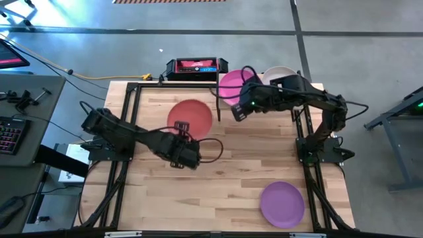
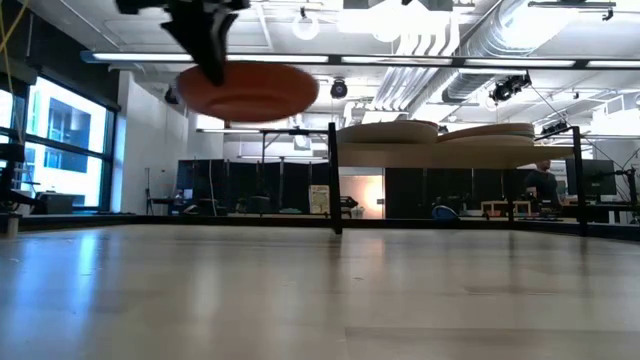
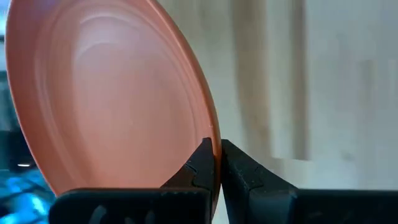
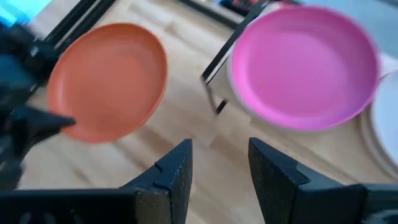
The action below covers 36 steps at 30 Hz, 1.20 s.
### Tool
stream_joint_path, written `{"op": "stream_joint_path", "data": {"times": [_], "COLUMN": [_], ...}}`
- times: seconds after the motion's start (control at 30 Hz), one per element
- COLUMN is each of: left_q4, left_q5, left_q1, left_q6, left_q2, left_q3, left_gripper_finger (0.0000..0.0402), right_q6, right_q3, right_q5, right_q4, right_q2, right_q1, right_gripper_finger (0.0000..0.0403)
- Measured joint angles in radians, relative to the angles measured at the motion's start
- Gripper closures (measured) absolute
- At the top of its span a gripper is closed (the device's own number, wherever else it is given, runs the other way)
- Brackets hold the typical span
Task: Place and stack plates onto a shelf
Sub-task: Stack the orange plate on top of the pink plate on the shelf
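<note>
My left gripper (image 1: 180,129) is shut on the orange-red plate (image 1: 193,116), which hangs in the air above the table's middle, left of the shelf (image 2: 334,180). In the low view the plate (image 2: 248,92) floats high and roughly level. My right gripper (image 4: 217,165) is open and empty, hovering between that plate (image 4: 109,81) and the magenta plate (image 4: 305,65). The magenta plate (image 1: 231,86) lies on the shelf's left half, with an off-white plate (image 1: 281,74) beside it. A purple plate (image 1: 282,203) rests flat on the table near its right near corner. My left gripper pinches the orange-red plate's rim (image 3: 213,146) between its two fingers, one on the hollow upper face and one on the underside. The fingers (image 2: 212,62) come down at it from above. The plate is lifted clear of the table and sits nearly level.
Black frame rails (image 1: 125,132) run along the table's left and right sides. A black and red box (image 1: 193,67) sits beyond the far edge. The shelf's thin black post (image 4: 217,62) stands close in front of my right gripper. Bare wood lies between the purple plate and the left arm.
</note>
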Motion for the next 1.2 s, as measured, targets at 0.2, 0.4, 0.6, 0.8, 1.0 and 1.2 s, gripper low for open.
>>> {"op": "stream_joint_path", "data": {"times": [0.2, 0.4, 0.6, 0.8, 1.0, 1.2], "left_q4": [0.035, 0.165, 0.321, 0.498, 0.650, 0.733], "left_q5": [-0.122, -0.128, -0.120, -0.038, 0.039, 0.158], "left_q1": [0.068, 0.167, 0.266, 0.356, 0.429, 0.482], "left_q6": [0.172, 0.377, 0.581, 0.777, 0.948, 1.094], "left_q2": [0.000, 0.000, 0.001, 0.002, 0.002, 0.002], "left_q3": [0.038, 0.039, 0.039, 0.039, 0.039, 0.039], "left_gripper_finger": [0.0399, 0.0399, 0.0399, 0.0399, 0.0399, 0.0399], "right_q6": [-0.013, -0.096, -0.198, -0.238, -0.258, -0.294], "right_q3": [0.000, 0.000, 0.000, 0.000, 0.000, 0.000], "right_q5": [0.076, 0.079, 0.053, 0.030, 0.028, 0.065], "right_q4": [0.029, 0.111, 0.208, 0.228, 0.229, 0.300], "right_q2": [0.000, 0.000, 0.000, 0.000, 0.000, 0.000], "right_q1": [-0.054, -0.133, -0.213, -0.278, -0.313, -0.319], "right_gripper_finger": [0.0269, 0.0269, 0.0269, 0.0269, 0.0269, 0.0269]}}
